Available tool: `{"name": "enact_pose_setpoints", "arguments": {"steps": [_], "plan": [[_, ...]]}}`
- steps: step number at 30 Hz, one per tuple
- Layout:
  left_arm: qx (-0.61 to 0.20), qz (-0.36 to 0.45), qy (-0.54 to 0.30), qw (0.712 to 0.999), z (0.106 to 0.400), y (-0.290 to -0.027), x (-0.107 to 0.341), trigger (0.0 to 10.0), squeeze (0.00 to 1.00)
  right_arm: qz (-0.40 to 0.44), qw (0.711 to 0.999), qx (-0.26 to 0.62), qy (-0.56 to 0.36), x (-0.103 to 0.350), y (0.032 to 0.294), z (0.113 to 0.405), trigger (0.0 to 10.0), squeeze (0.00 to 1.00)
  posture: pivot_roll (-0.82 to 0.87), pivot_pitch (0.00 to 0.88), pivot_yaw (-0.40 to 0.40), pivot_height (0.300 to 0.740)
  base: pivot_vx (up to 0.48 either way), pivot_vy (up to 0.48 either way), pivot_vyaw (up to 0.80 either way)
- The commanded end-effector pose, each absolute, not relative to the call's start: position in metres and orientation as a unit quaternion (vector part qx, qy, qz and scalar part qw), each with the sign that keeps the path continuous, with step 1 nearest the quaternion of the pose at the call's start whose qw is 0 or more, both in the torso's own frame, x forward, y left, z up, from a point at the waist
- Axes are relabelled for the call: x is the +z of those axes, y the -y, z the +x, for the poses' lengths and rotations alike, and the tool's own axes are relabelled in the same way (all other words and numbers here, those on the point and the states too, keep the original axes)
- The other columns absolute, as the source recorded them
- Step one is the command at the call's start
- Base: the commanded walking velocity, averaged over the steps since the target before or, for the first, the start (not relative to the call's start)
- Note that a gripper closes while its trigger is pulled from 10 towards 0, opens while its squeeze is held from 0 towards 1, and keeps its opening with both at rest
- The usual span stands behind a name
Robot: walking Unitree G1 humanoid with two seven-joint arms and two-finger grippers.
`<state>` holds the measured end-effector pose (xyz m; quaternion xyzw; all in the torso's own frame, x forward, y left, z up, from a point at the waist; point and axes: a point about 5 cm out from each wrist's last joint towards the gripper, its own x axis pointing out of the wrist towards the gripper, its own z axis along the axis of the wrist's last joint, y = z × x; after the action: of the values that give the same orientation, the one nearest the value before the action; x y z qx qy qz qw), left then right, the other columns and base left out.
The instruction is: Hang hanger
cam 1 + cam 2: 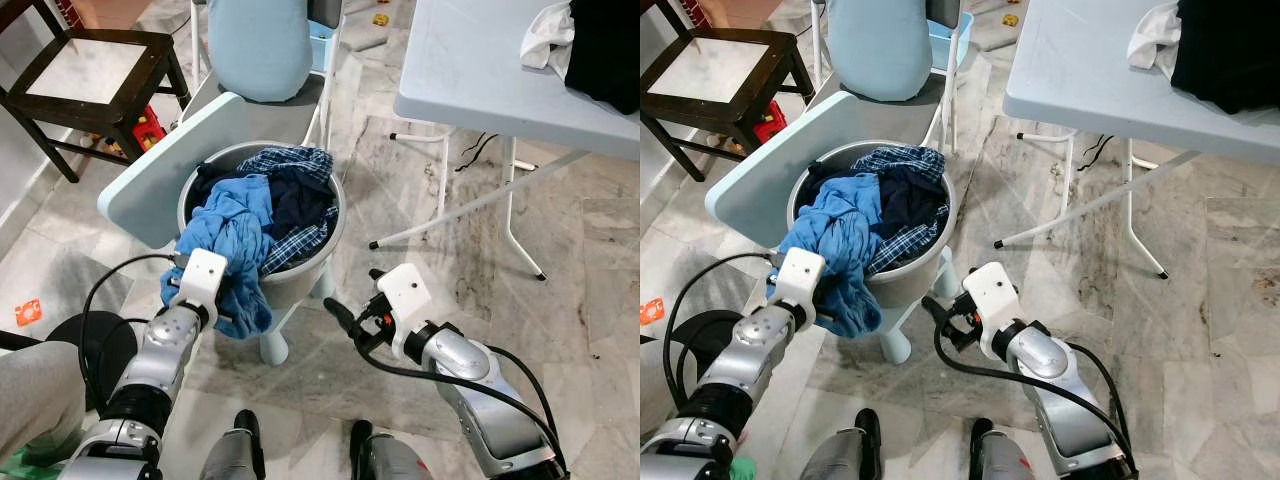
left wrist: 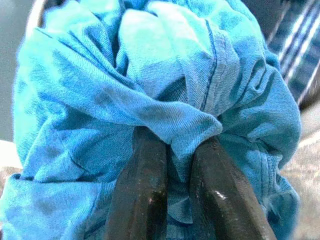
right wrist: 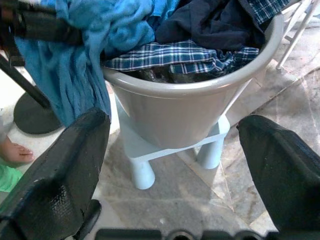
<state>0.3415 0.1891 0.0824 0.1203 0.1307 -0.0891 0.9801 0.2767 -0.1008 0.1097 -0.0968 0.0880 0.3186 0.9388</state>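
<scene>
Crumpled bright-blue cotton shirt [image 1: 228,240] spills over the grey plastic basin [image 1: 300,275], the left gripper [image 2: 172,165] fingers pinching a fold. The right gripper [image 1: 345,318] hovers beside the basin, fingers spread wide.

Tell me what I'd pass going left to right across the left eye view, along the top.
Dark wooden chair → pale blue cushion → folding table → white cloth → black cloth.
</scene>
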Motion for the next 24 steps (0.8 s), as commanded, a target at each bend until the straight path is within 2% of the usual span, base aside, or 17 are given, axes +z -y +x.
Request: {"name": "enact_pose_setpoints", "arguments": {"steps": [1, 6, 10, 14, 16, 21, 24], "plan": [[-0.094, 0.109, -0.131, 0.981, 0.338, -0.19, 0.084, 0.0, 0.0, -0.103, 0.934, 0.328, -0.097, 0.105, 0.101, 0.271, 10.0, 0.0, -0.05, 0.301, -0.034, 0.74, 0.0, 0.0, 0.0], [-0.105, 0.086, -0.133, 0.982, 0.325, -0.185, 0.084, 0.0, 0.0, -0.112, 0.927, 0.345, -0.1, 0.102, 0.099, 0.266, 10.0, 0.0, -0.05, 0.301, -0.034, 0.74, 0.0, 0.0, 0.0], [-0.076, 0.07, -0.088, 0.991, 0.326, -0.188, 0.102, 0.0, 0.0, -0.122, 0.924, 0.349, -0.099, 0.102, 0.098, 0.267, 10.0, 0.0, -0.04, 0.303, -0.036, 0.74, 0.0, 0.0, 0.0], [-0.017, 0.04, 0.005, 0.999, 0.347, -0.205, 0.144, 0.0, 0.0, -0.122, 0.925, 0.348, -0.095, 0.103, 0.097, 0.271, 10.0, 0.0, -0.03, 0.301, -0.044, 0.74, 0.0, 0.0, 0.0], [-0.017, 0.04, 0.005, 0.999, 0.347, -0.205, 0.144, 0.0, 0.0, -0.122, 0.925, 0.348, -0.095, 0.103, 0.097, 0.271, 10.0, 0.0, -0.03, 0.301, -0.044, 0.74, 0.0, 0.0, 0.0], [0.014, 0.047, 0.036, 0.998, 0.387, -0.201, 0.18, 0.0, 0.0, -0.135, 0.921, 0.358, -0.073, 0.107, 0.086, 0.273, 10.0, 0.0, -0.03, 0.288, -0.049, 0.74, 0.0, 0.0, 0.0], [0.016, 0.042, 0.044, 0.998, 0.393, -0.197, 0.188, 0.0, 0.0, -0.135, 0.923, 0.354, -0.068, 0.109, 0.086, 0.273, 10.0, 0.0, -0.04, 0.284, -0.04, 0.74, 0.0, 0.0, 0.0]]}}
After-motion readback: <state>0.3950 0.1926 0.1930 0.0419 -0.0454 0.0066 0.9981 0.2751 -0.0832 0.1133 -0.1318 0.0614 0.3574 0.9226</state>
